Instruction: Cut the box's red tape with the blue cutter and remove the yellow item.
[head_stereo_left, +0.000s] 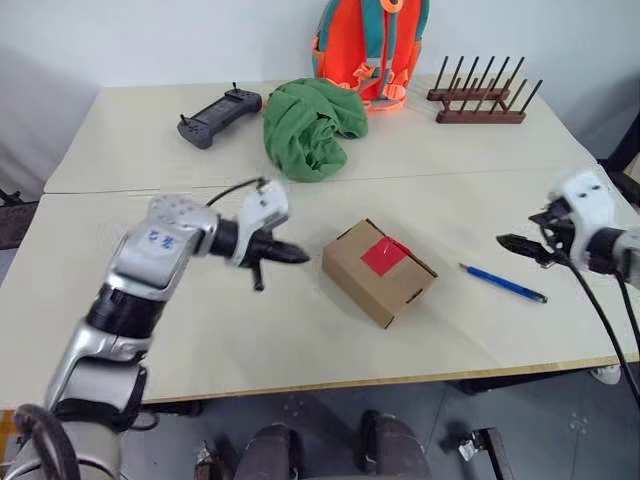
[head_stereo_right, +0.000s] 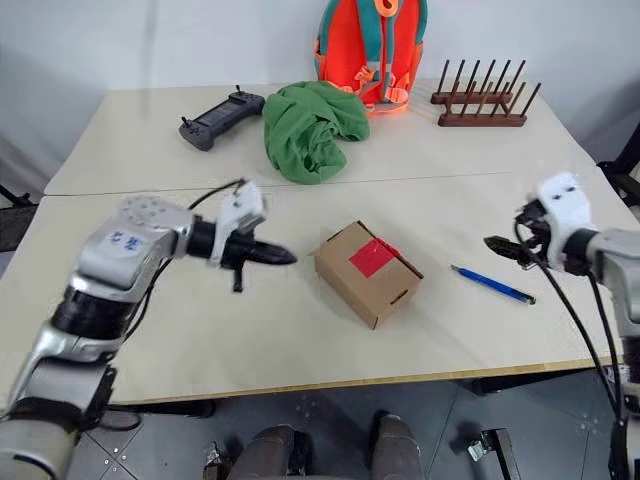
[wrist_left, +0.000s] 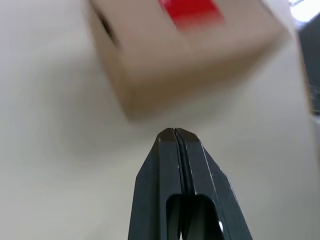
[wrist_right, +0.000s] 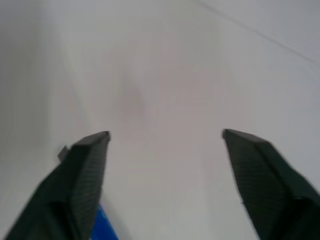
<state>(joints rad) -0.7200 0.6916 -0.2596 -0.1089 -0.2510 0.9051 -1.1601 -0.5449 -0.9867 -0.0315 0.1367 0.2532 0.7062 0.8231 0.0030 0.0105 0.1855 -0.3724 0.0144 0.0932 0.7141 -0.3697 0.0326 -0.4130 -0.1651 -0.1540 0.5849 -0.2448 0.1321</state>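
From the head views, the box (head_stereo_left: 379, 271) is sitting closed near the middle of the pale bench (head_stereo_left: 300, 340), turned at an angle, with the red tape (head_stereo_left: 384, 255) lying across the seam of its top flaps. The blue cutter (head_stereo_left: 503, 283) is lying flat on the bench to the box's right, apart from it. The left claw (head_stereo_left: 296, 256) is hovering just left of the box with its black tips pointing toward it, clenched and carrying nothing. The right claw (head_stereo_left: 515, 243) is hanging above the bench near the cutter, not touching it. Farther back, a green cloth (head_stereo_left: 314, 126) is bunched up between a dark grey handheld controller (head_stereo_left: 218, 115) and an orange backpack (head_stereo_left: 371, 45), and a wooden peg rack (head_stereo_left: 482, 95) is standing at the back right.

In the left wrist view, the two fingers (wrist_left: 170, 185) are pressing flat together, and the box with its tape is lying just beyond the tips.

In the right wrist view, the fingers (wrist_right: 82, 175) are standing wide apart, released over bare bench, with a sliver of the cutter's blue showing beside one of them.
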